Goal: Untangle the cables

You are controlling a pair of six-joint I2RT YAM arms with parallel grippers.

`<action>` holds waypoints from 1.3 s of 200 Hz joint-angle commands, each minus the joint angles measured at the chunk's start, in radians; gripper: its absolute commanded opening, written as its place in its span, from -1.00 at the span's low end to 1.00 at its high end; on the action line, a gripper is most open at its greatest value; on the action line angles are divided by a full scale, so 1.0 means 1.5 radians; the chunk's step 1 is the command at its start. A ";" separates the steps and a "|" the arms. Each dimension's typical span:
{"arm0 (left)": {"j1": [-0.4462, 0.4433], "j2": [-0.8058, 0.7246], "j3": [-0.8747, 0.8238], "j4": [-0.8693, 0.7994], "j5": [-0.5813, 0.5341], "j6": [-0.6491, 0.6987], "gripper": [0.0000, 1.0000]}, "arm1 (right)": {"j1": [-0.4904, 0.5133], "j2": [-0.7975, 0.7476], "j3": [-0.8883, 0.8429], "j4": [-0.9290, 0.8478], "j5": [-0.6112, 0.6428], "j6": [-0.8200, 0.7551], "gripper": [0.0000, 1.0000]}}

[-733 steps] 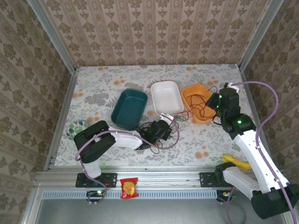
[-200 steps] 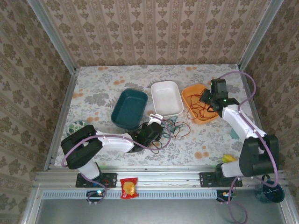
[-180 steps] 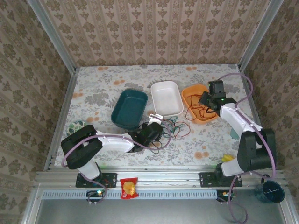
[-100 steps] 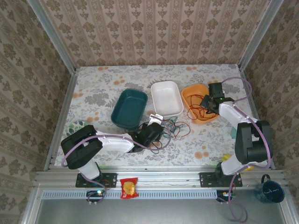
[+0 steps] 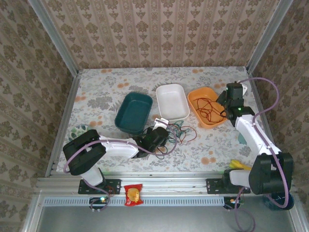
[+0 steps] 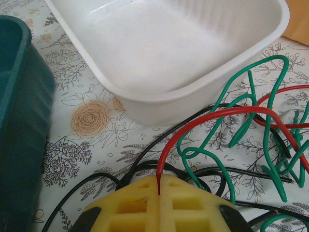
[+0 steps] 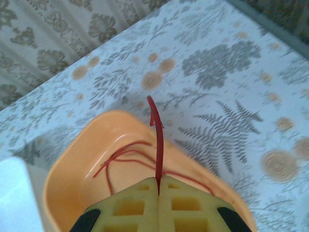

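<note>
The left gripper (image 6: 159,187) is fully closed and pinches 1 red cable (image 6: 231,111) from the tangle of cables (image 5: 179,131), which lies just in front of the white tray (image 6: 159,104). The right gripper (image 7: 159,186) is closed too, holding a second red cable (image 7: 158,145) above the orange tray (image 7: 67,188).

3 trays (image 5: 171,101) abreast mid-table, cables (image 5: 179,130) just before them; far tabletop (image 5: 145,77) open

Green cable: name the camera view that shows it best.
Left wrist: the green cable lies in close, sharp loops on the table beside the white tray. Top external shows it as a small green squiggle near that tray.
</note>
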 commanded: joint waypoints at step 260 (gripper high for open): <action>-0.006 0.025 0.032 -0.024 -0.004 0.011 -1.00 | 0.127 0.156 -0.047 -0.045 -0.034 -0.007 -0.90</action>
